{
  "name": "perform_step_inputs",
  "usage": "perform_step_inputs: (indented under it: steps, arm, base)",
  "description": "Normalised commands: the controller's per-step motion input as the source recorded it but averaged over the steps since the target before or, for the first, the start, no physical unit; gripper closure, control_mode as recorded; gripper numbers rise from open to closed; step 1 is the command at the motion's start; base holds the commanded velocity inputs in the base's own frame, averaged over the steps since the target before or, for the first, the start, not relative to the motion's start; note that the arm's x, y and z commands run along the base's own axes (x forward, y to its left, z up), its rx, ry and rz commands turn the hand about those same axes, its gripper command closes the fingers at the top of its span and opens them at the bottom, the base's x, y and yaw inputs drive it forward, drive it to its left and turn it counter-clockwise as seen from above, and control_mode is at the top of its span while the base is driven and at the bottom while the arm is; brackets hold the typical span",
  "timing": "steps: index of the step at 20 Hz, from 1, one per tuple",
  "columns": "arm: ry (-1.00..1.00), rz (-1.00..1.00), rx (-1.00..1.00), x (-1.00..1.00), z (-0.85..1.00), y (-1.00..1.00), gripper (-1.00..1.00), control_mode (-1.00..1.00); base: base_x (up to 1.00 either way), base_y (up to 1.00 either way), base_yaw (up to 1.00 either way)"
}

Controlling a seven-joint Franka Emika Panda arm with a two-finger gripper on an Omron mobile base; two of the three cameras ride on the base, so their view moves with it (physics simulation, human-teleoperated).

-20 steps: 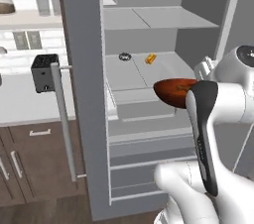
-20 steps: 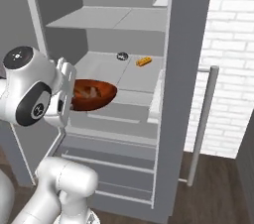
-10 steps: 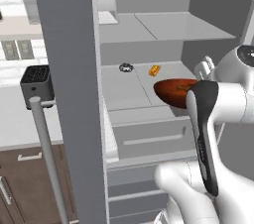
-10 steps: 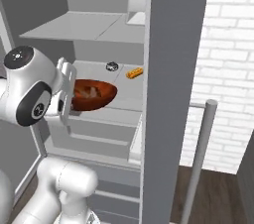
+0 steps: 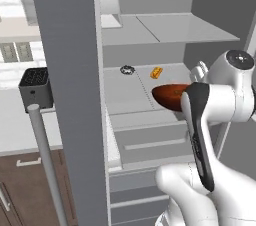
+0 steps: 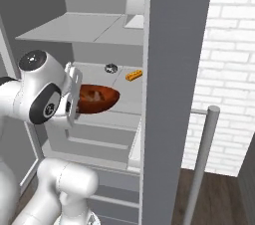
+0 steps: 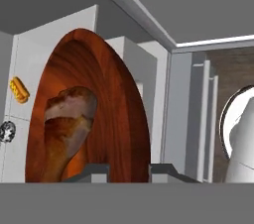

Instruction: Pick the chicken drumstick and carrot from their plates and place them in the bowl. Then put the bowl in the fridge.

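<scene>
Glossy reddish-brown bowl [image 6: 99, 99] sits level at centre-left of the right base view, above the fridge [image 6: 169, 69] middle shelf, door open. Chicken drumstick [image 7: 67, 124] lies inside it, lower left of hand view. Carrot not discernible.

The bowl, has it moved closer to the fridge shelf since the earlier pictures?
Yes: the whole view shifted, so the base drove; the bowl is now closer to the shelf.
</scene>
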Motion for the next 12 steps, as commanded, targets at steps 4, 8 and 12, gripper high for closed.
perform_step_inputs:
  steps: [4, 8, 12]
  arm:
    - [-0.09, 0.02, 0.02, 0.80, -0.49, -0.04, 1.00, -1.00]
    - [-0.09, 0.07, 0.16, 1.00, -0.04, -0.40, 1.00, -1.00]
    - [0.00, 0.09, 0.08, 0.97, -0.09, -0.23, 1.00, -1.00]
  base:
    - [0.00, 0.00, 0.00]
    - [0.00, 0.00, 0.00]
    - [0.00, 0.00, 0.00]
